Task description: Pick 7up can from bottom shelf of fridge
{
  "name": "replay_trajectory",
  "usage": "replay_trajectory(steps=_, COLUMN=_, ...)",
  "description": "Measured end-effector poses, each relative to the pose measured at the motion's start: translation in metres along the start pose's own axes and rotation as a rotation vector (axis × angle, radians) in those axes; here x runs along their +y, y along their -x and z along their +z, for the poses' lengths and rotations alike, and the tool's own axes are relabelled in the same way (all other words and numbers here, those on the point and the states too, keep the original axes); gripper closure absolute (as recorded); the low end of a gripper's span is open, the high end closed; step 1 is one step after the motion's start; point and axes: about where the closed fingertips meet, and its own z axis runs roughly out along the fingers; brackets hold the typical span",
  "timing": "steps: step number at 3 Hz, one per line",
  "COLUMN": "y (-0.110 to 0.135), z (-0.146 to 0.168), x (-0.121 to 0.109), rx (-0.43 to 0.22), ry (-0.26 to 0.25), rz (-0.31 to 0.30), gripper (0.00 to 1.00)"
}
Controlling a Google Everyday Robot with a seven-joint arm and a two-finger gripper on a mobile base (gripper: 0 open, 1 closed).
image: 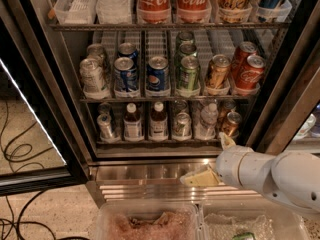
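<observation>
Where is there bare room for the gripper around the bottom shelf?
The bottom shelf is crowded: a brown bottle and a water bottle closely flank the 7up can. Bare: the steel ledge below it, left of the open gripper, and the white tray top left.

The bottom shelf [165, 142] of the fridge [47, 84], a dark metal rack, carries a silver-grey can [106, 127], two white-capped brown bottles [133, 124], the green 7up can [182, 125], a clear plastic bottle [207, 122] and a gold-orange can [231, 124]. The gripper [207, 164] hangs below it.
</observation>
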Motion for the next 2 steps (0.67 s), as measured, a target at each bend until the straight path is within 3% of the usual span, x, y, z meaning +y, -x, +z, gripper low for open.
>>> replay_trajectory(steps=2, y=0.012, z=0.062, x=-0.014, rx=-0.027, ry=0.011, rz=-0.014, gripper=0.0)
